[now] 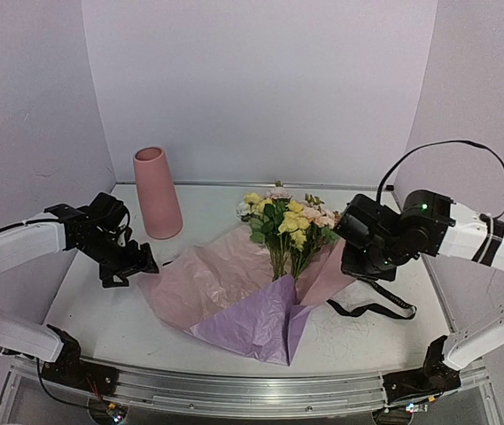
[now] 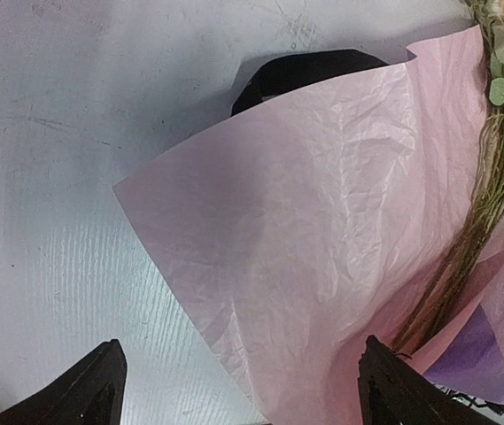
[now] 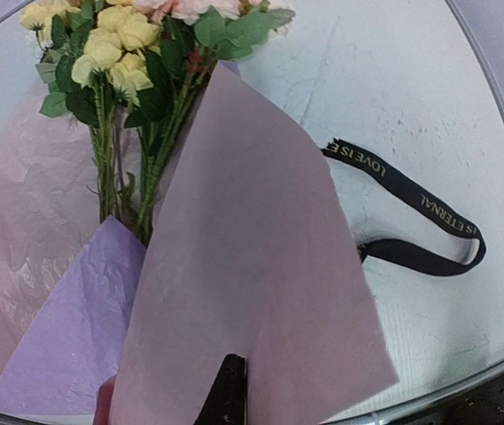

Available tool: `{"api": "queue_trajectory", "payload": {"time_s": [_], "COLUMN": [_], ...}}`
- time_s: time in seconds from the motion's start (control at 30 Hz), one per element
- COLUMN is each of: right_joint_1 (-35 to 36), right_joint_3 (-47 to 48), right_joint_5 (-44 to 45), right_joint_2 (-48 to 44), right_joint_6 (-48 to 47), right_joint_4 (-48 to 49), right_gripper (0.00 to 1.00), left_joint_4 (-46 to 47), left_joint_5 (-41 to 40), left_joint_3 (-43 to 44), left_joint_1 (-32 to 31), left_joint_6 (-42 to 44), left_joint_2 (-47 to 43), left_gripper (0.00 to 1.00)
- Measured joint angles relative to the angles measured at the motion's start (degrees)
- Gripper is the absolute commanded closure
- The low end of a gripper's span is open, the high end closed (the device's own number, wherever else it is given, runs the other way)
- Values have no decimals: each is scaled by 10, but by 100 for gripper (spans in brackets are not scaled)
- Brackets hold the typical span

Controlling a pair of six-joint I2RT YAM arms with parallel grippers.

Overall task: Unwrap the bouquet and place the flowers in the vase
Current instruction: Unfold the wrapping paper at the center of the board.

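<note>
The bouquet's paper lies unfolded on the table, with a pink sheet [image 1: 207, 282] at left and a lilac sheet [image 1: 253, 329] in front. The flowers [image 1: 287, 221], yellow, pink and cream on green stems [image 2: 486, 212], lie on it with their heads toward the back. My right gripper [image 1: 351, 262] is shut on the right pink flap [image 3: 252, 266], which stands lifted off the table. My left gripper [image 1: 133, 266] is open at the pink sheet's left corner [image 2: 322, 221], its fingertips [image 2: 96, 390] apart over table and paper. The salmon-pink vase [image 1: 157, 193] stands upright at the back left.
The black ribbon [image 1: 373, 309] lies loose on the table right of the paper, printed with gold letters [image 3: 411, 190]. Pale walls close in the table on three sides. The metal front rail [image 1: 252, 390] runs along the near edge.
</note>
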Motion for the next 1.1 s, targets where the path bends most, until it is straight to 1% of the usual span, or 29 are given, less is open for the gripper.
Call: {"api": "queue_trajectory", "payload": {"time_s": [0.27, 0.43, 0.5, 0.57, 0.6, 0.63, 0.67, 0.7, 0.8, 0.87, 0.97, 1.03, 1.1], "right_joint_1": [0, 0, 0, 0, 0, 0, 0, 0, 1, 1, 1, 1, 1], "right_joint_3": [-89, -129, -142, -155, -161, -165, -169, -172, -174, -174, -167, -153, -137], "right_joint_5": [-19, -19, -19, -19, -20, -21, -22, -25, -31, -31, -29, -25, -18], "right_joint_2": [-90, -157, -182, -200, -207, -210, -211, -211, -211, -211, -211, -211, -210], "right_joint_6": [77, 100, 103, 106, 107, 109, 113, 111, 111, 111, 112, 112, 107], "right_joint_4": [-41, -66, -74, -79, -82, -84, -85, -86, -94, -99, -113, -124, -130], "right_gripper": [88, 85, 82, 73, 56, 40, 30, 28, 26, 22, 11, 10, 12], "left_joint_4": [0, 1, 4, 10, 16, 22, 34, 45, 84, 106, 135, 153, 170], "left_joint_5": [18, 18, 18, 18, 18, 19, 19, 21, 28, 30, 33, 34, 37], "left_joint_3": [-39, -73, -86, -100, -108, -115, -124, -133, -161, -174, -183, -183, -184], "left_joint_1": [0, 0, 0, 0, 0, 0, 0, 0, 0, 0, 0, 0, 0], "left_joint_6": [-48, -84, -97, -111, -119, -126, -136, -144, -172, -187, -201, -208, -213], "left_joint_2": [-45, -71, -80, -89, -94, -97, -101, -104, -114, -118, -117, -109, -95], "left_gripper": [8, 8, 8, 8, 8, 8, 8, 8, 8, 8, 9, 13, 16]}}
